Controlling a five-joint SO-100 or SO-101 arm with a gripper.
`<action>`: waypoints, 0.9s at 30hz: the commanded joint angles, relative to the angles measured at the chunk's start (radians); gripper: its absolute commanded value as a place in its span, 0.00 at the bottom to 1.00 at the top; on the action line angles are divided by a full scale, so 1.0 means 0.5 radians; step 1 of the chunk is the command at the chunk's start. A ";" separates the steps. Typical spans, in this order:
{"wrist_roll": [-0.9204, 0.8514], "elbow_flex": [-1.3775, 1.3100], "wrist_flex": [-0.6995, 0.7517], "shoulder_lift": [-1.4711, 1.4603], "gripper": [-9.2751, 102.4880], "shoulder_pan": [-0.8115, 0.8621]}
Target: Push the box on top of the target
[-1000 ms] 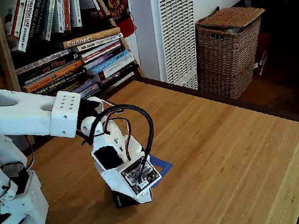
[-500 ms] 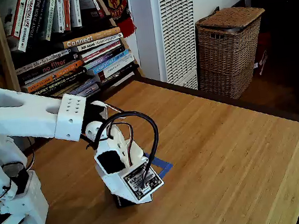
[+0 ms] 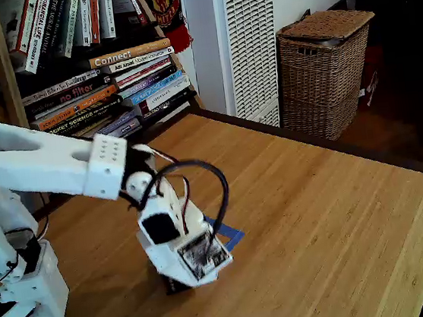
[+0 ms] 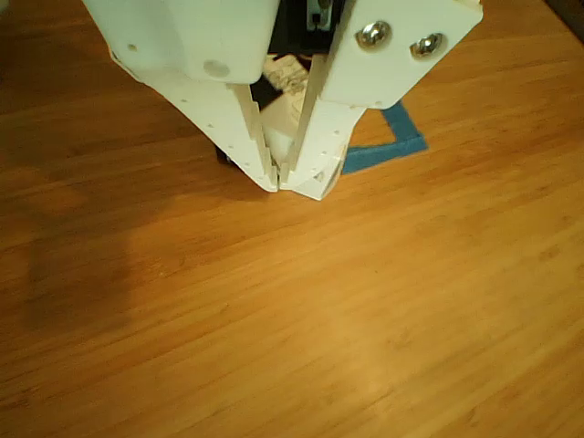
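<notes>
In the other view the tool [image 4: 278, 182] points down at the wooden surface [image 4: 301, 319] with its fingertips pressed nearly together, clenched on nothing, likely so it works as a stiff pusher. The box [image 4: 274, 123] sits just behind those tips at 12 o'clock. The target [image 4: 388, 146] shows as a blue corner at about 2 o'clock, partly covered.

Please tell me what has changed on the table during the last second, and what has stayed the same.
In the fixed view the arm's wrist and gripper shifted slightly right and lower, staying against the box. Less of the box now shows beneath it. The fingertips nearly meet, holding nothing. The target stayed put, and so did the books, basket and table.
</notes>
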 commanded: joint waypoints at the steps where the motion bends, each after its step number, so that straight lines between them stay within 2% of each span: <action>1: 0.034 -0.009 -0.021 0.015 0.08 -0.034; 15: 0.104 -0.031 0.006 0.058 0.08 -0.132; 27: -0.009 -0.163 -0.067 0.114 0.08 -0.034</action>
